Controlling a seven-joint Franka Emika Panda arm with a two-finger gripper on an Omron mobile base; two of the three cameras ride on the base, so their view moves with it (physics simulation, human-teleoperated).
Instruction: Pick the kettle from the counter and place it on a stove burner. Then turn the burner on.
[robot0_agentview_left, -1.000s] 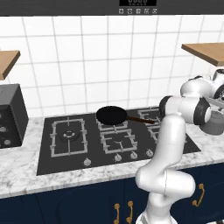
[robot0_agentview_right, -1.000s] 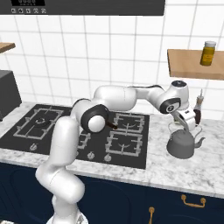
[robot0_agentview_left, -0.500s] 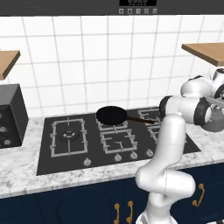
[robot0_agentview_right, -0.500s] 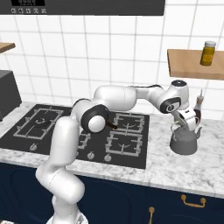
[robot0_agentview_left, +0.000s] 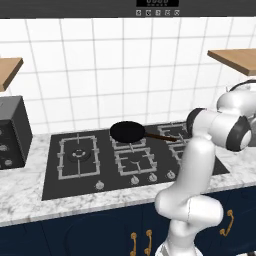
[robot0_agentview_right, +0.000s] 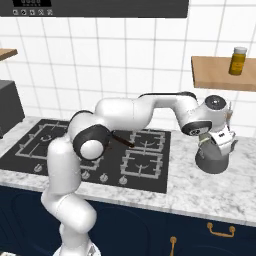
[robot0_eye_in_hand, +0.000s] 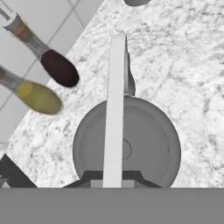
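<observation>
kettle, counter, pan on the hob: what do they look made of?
Kettle: dull grey metal by the look, matte, even sheen, thin flat handle.
Counter: white-and-grey marbled stone, veined, smooth; could be a laminate print.
Frying pan: flat black, probably coated metal, no gloss; the brown handle suggests wood.

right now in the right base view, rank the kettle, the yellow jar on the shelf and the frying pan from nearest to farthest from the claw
1. The kettle, directly under the claw, held just above the counter right of the stove.
2. The yellow jar, on the wooden shelf above it.
3. The frying pan, far to its left on the stove's back burners.
</observation>
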